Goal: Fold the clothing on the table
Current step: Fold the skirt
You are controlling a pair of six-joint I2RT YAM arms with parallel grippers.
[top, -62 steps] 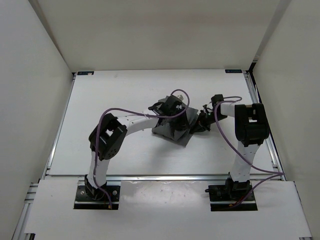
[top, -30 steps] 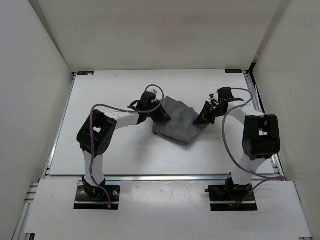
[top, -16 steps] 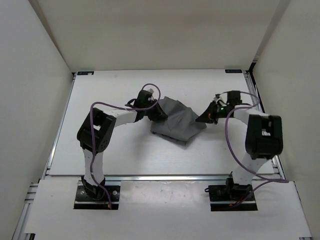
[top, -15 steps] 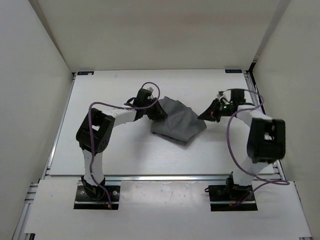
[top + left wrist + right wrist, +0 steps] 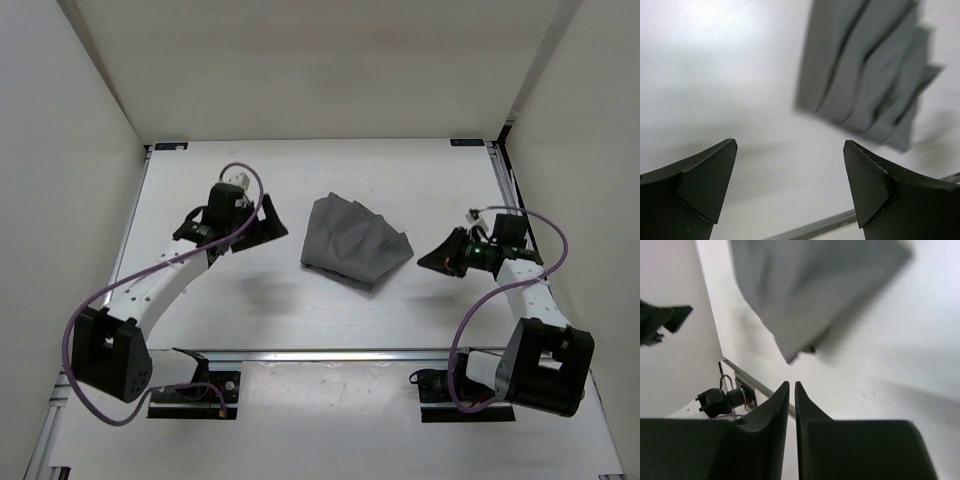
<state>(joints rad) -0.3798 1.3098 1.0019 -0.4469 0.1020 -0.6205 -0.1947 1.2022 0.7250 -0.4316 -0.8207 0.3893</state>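
Left claw (image 5: 789, 144) stands spread wide and grips nothing, hovering over the flat white rectangular tabletop with a silver metal rail along its edge (image 5: 250, 300). The plain mid-grey, wrinkled fabric garment (image 5: 352, 243) lies flat on that tabletop in pleat-like folds, out ahead of this claw's fingertips and well apart from them. Right claw (image 5: 792, 384) is all but closed, with only a thin slit between its fingers and nothing in them; the garment lies ahead of its tips, untouched, between the two claws.
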